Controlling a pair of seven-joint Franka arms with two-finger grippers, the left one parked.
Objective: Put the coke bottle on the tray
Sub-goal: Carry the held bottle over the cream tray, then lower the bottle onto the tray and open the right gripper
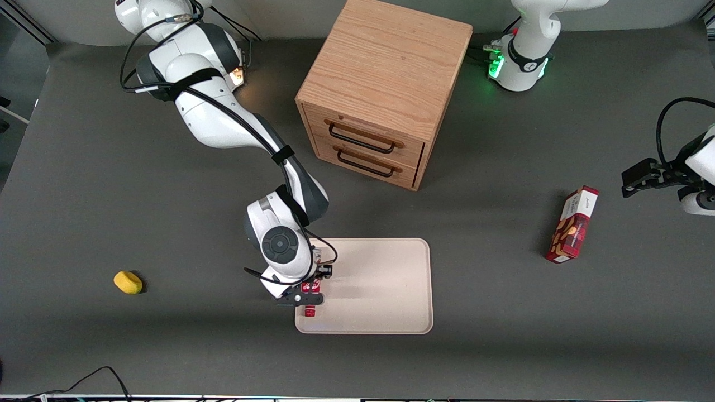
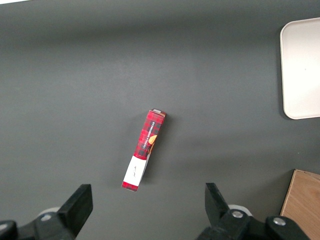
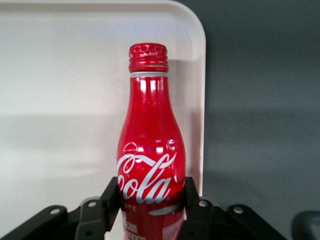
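Coke bottle (image 3: 151,165) is slim and glossy red, with a white script logo on its body, a narrow neck, a thin silver ring under the ribbed red cap, and some small white print lower down. The gripper (image 3: 151,200) holds it: both black fingers (image 3: 111,197) press on the two sides of the body at the height of the logo, closed only as far as the bottle's width. In the front view the gripper (image 1: 309,293) and the bottle (image 1: 310,298) are over the tray (image 1: 385,290), at the edge of it that lies toward the working arm's end and near the corner closer to the front camera. I cannot tell if the bottle's base touches the tray surface. The tray is cream-beige, flat, with rounded corners and a low rim, and only the bottle is over it. A wooden cabinet (image 1: 385,89) with two drawers, both closed, stands farther from the front camera than the tray. A red snack box (image 1: 572,224) lies on the dark table (image 1: 139,346) toward the parked arm's end, and a small yellow object (image 1: 128,282) lies toward the working arm's end.
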